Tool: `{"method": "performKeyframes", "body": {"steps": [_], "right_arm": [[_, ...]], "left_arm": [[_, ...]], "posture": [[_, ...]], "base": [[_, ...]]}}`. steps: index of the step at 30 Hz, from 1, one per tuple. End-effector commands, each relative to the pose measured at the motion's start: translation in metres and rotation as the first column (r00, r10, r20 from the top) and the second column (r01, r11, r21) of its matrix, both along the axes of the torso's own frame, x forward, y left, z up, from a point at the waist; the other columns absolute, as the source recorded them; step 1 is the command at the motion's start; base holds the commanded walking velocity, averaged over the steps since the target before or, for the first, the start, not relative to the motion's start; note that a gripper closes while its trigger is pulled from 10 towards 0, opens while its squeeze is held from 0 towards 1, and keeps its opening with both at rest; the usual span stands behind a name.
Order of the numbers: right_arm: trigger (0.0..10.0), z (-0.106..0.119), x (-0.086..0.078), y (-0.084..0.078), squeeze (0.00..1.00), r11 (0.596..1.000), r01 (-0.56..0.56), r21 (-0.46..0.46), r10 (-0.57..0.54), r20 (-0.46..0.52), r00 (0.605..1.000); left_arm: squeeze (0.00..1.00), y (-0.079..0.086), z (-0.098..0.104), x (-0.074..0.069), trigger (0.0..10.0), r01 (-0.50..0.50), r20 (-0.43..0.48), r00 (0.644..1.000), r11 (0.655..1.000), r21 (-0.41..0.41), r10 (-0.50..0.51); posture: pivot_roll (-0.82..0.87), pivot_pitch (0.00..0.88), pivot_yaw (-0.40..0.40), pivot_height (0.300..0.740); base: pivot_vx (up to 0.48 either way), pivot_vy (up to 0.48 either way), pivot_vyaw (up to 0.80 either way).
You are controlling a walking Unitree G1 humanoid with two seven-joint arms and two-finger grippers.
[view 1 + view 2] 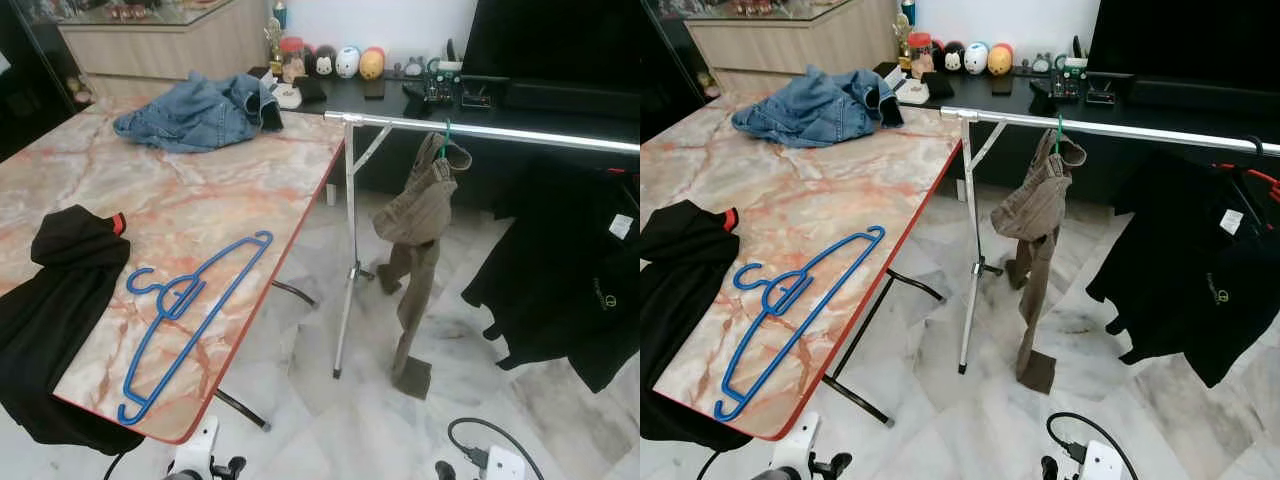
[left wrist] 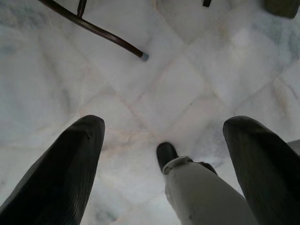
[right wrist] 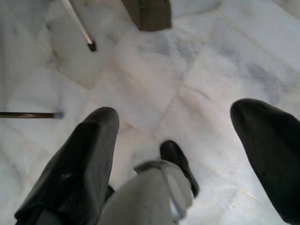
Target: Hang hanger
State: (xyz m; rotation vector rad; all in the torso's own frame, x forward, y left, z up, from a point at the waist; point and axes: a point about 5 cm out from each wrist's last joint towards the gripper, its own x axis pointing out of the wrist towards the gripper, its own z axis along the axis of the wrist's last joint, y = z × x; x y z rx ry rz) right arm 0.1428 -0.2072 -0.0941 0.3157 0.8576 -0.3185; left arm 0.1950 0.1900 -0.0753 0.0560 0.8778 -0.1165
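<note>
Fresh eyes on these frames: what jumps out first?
The blue hanger lying flat near the marble table's front edge, beside a black garment draped over the left corner. To the right, a silver rail carries olive trousers and a black shirt. Both grippers hang open over the floor.
</note>
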Motion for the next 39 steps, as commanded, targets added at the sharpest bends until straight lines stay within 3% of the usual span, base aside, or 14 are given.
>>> {"method": "performKeyframes", "body": {"steps": [1, 13, 30, 39], "right_arm": [[10.0, -0.001, -0.001, 0.003, 0.0, 1.0, -0.004, 0.005, 0.004, -0.002, 1.0], [10.0, -0.001, -0.002, 0.002, 0.0, 1.0, -0.004, 0.002, 0.004, -0.009, 1.0], [10.0, -0.001, -0.006, -0.004, 0.0, 1.0, 0.006, 0.003, -0.006, -0.014, 1.0], [10.0, -0.001, -0.004, -0.002, 0.0, 1.0, -0.008, 0.002, 0.008, -0.016, 1.0]], "left_arm": [[0.0, 0.004, -0.006, -0.012, 10.0, 0.023, -0.046, 0.999, 0.999, 0.025, -0.022], [0.0, 0.001, -0.012, -0.024, 10.0, 0.179, -0.089, 0.981, 0.979, 0.097, -0.171], [0.0, -0.001, -0.011, -0.022, 10.0, 0.155, -0.072, 0.986, 0.983, 0.096, -0.149], [0.0, 0.002, -0.009, -0.019, 10.0, 0.137, -0.067, 0.989, 0.986, 0.097, -0.131]], "posture": [[-0.05, 0.0, 0.071, 0.74], [-0.04, 0.001, 0.069, 0.74], [-0.04, 0.0, 0.068, 0.74], [-0.04, 0.001, 0.068, 0.74]], "base": [[0.0, 0.0, 0.0], [0.0, -0.024, 0.0], [0.0, -0.254, 0.0], [0.0, 0.0, -0.79]]}}
